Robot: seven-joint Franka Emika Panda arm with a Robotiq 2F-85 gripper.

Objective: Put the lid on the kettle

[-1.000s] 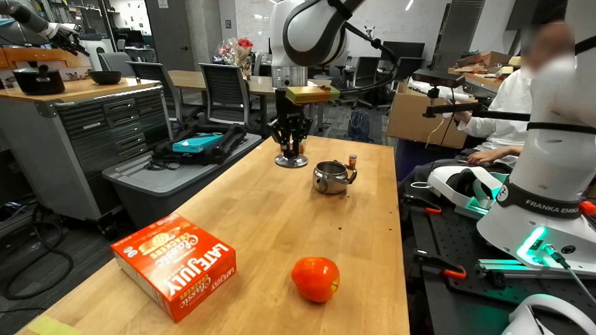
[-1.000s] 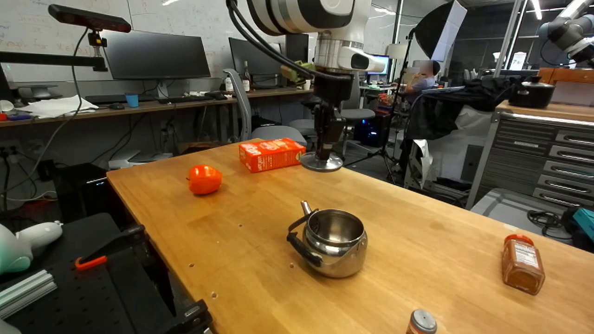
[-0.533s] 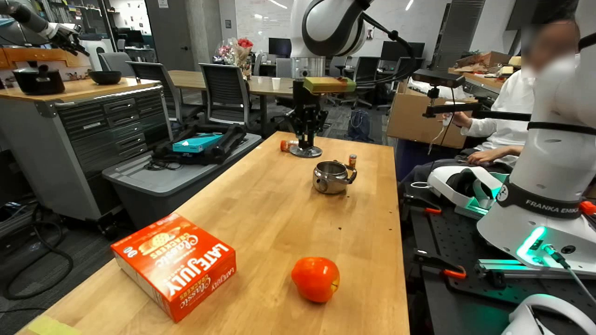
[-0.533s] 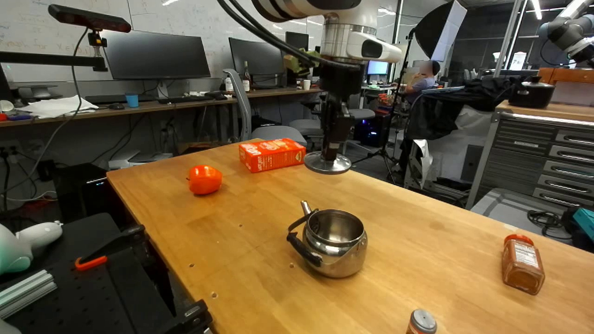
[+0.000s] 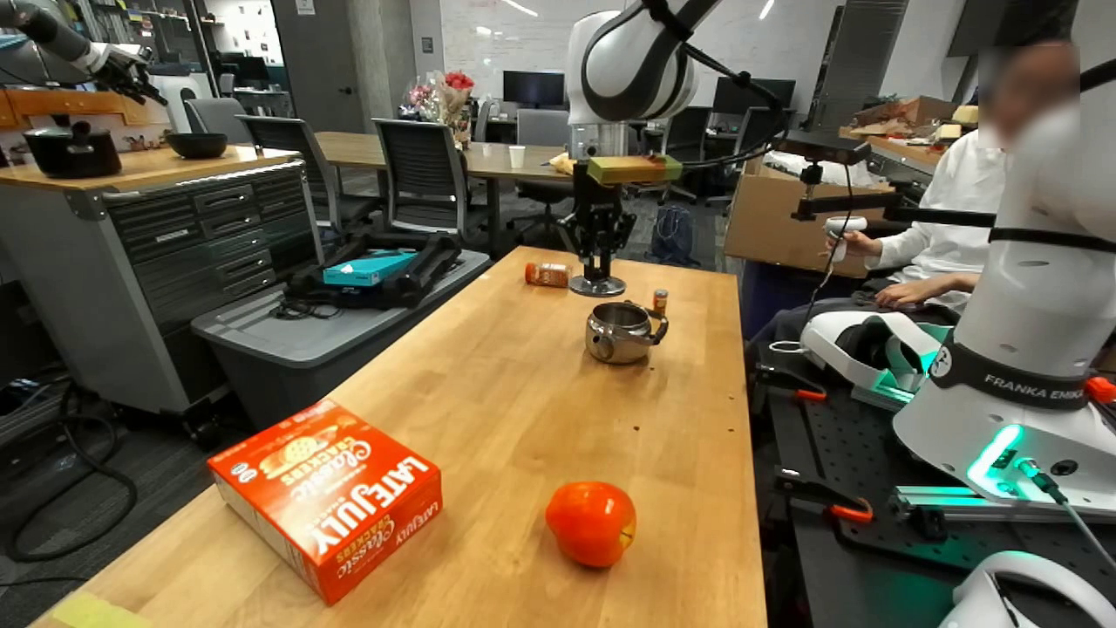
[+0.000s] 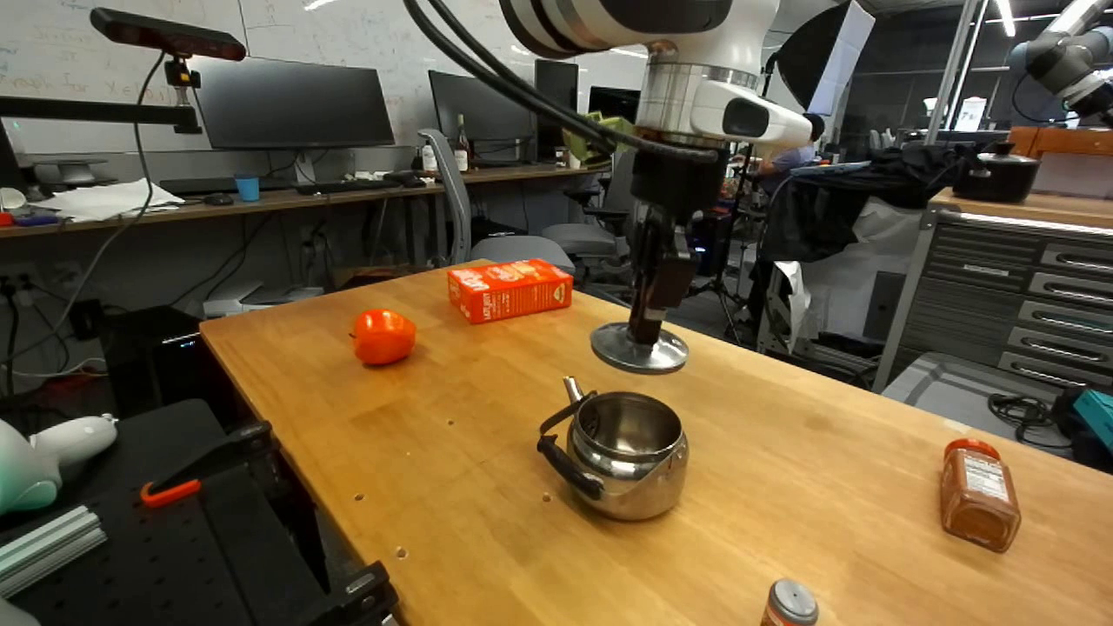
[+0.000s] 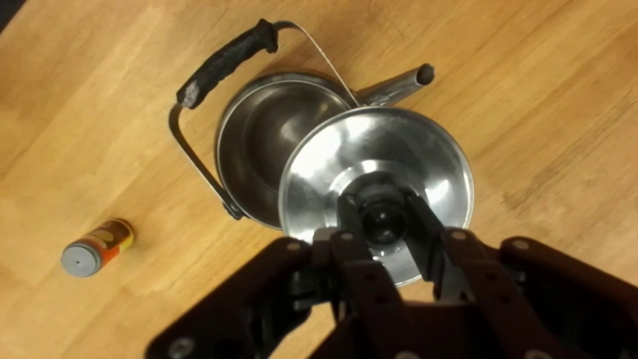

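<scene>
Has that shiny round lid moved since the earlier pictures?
Yes: in an exterior view, the lid has shifted right and lower in the picture, away from the cracker box, toward the unmoved kettle.

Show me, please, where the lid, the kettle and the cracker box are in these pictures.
The lid point(image 7: 386, 147), wrist view: on its shiny top face.
The kettle point(image 6: 643, 478), an exterior view: on the side of its metal body.
The cracker box point(image 5: 323, 488), an exterior view: on its printed top face.
</scene>
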